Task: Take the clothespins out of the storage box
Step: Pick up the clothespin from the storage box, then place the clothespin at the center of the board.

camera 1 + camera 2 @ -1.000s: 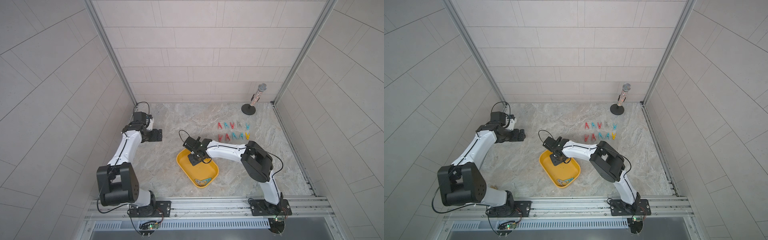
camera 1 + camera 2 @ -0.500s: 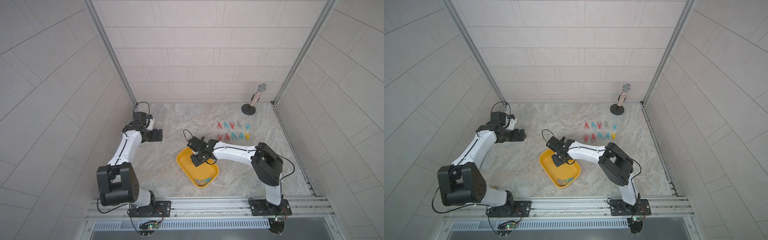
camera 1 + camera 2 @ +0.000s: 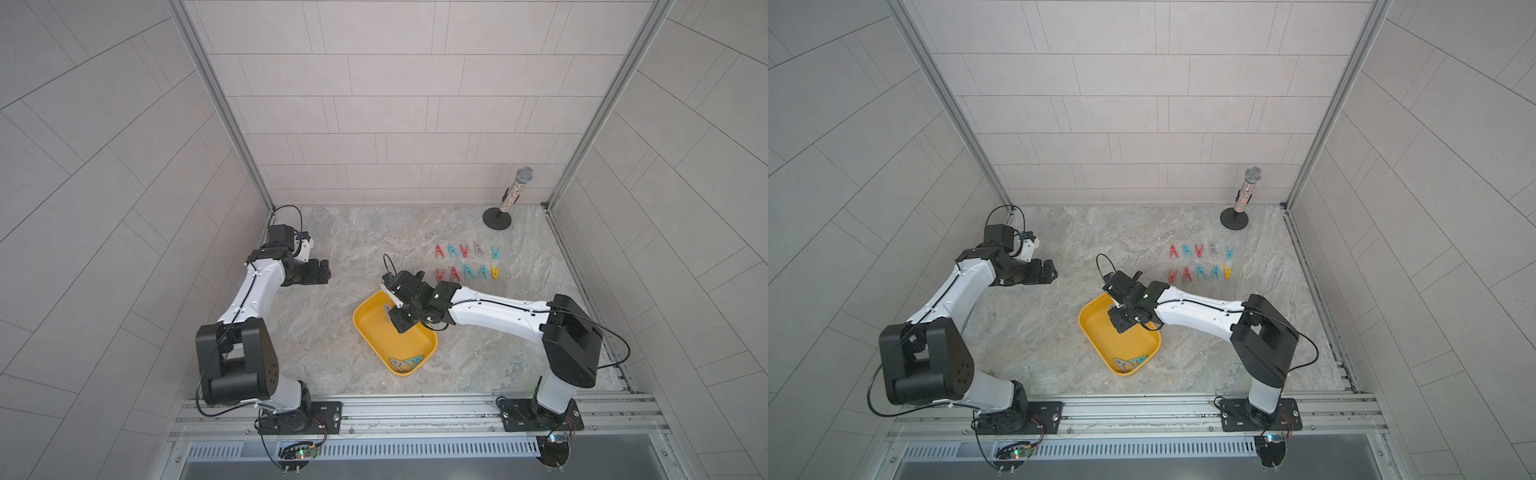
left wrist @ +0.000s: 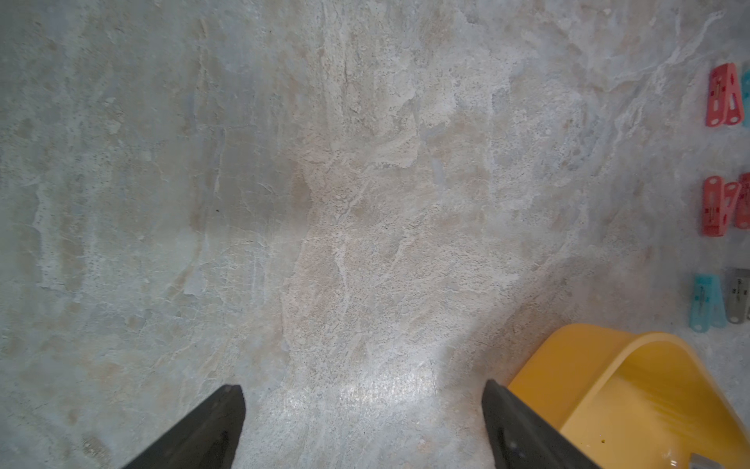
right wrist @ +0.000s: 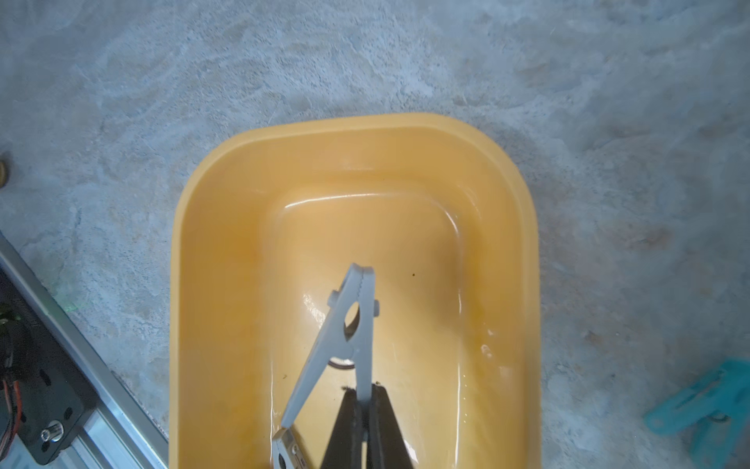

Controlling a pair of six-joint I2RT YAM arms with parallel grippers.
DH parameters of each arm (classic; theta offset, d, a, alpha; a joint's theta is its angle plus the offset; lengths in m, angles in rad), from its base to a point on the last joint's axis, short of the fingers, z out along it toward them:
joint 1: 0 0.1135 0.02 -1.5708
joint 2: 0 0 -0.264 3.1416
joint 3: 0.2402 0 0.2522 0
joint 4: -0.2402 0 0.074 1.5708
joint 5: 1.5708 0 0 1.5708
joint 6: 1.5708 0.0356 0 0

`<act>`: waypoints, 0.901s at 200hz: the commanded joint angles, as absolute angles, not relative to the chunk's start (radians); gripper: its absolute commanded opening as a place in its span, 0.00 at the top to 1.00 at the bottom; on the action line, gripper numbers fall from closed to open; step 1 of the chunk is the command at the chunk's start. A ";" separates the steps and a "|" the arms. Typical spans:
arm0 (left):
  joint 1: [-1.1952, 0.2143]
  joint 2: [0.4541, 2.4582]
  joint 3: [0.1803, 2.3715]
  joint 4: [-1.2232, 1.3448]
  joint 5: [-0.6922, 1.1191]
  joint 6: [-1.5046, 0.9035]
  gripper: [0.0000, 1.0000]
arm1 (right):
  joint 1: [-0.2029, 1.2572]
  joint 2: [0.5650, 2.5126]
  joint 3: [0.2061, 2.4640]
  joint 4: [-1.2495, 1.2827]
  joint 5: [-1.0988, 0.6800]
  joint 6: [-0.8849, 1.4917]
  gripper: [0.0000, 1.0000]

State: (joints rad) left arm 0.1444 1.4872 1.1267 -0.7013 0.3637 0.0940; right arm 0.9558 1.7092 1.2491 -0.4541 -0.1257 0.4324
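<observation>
Marbled surface (image 3: 324, 340): right fingers (image 5: 347, 436) have pulled back above the shallow yellow plastic box (image 5: 365, 122).
They clamp one grey A-shaped plastic clothespin (image 5: 359, 284), nearly out; left fingers (image 4: 207, 440) gape empty.

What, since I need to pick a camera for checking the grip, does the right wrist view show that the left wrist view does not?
Only the right wrist view: the right gripper shut on one leg of a grey clothespin, over the inside of the storage box.
Only the left wrist view: the left gripper open over the table, and red clothespins laid out on it.
Both: the yellow storage box and the marbled table.
</observation>
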 commanded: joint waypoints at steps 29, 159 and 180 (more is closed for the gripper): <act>0.143 1.493 1.130 -0.738 0.481 0.136 0.01 | 0.927 1.576 1.209 -0.448 -0.095 0.368 1.00; 0.069 1.535 1.147 -0.765 0.477 0.157 0.01 | 0.651 1.342 1.004 -0.508 -0.130 0.368 1.00; 0.069 1.530 1.146 -0.763 0.455 0.155 0.01 | 0.586 1.327 0.968 -0.513 -0.148 0.370 1.00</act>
State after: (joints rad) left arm 0.0711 1.5280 1.1271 -0.7437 0.4847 0.1402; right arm 0.6415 1.3563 1.0042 -0.4759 -0.1242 0.3733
